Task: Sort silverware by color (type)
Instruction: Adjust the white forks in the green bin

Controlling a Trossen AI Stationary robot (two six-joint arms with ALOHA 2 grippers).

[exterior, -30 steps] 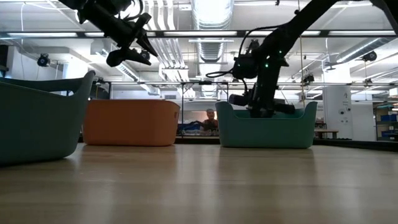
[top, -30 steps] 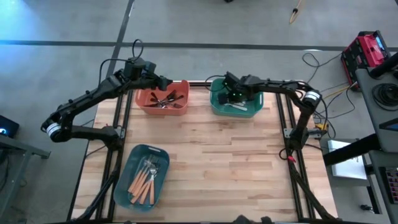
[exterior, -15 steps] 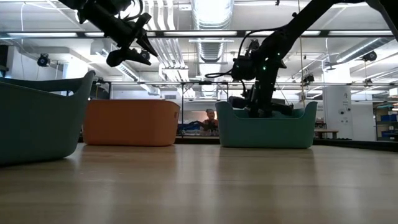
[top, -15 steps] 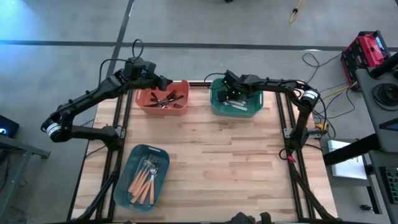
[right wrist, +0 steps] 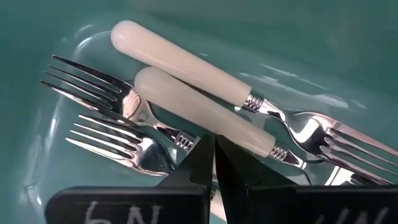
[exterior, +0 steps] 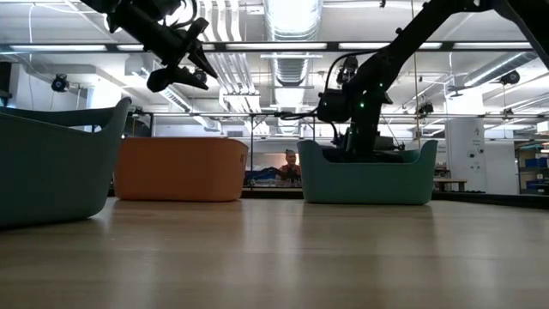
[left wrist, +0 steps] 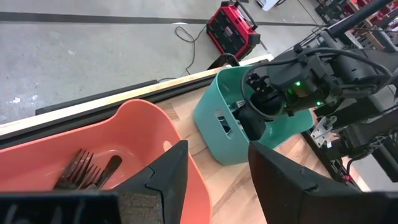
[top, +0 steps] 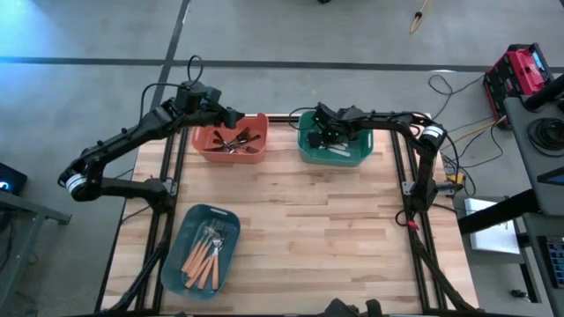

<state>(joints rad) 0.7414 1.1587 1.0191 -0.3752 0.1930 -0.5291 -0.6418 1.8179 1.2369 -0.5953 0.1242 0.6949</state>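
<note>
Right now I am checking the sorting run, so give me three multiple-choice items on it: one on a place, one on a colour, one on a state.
1. Where is the right gripper?
A. inside the green plastic bin
B. over the dark teal bin
C. on the bare table

2. What colour are the handles of the forks in the dark teal bin?
A. white
B. orange
C. black

3. How does the left gripper stand?
A. shut on a fork
B. open and empty
C. shut, empty

Key: 1 A, its wrist view shows white-handled forks on a green floor; 2 B, the high view shows it; 3 B, its fingers stand apart above the salmon plastic bin.
</note>
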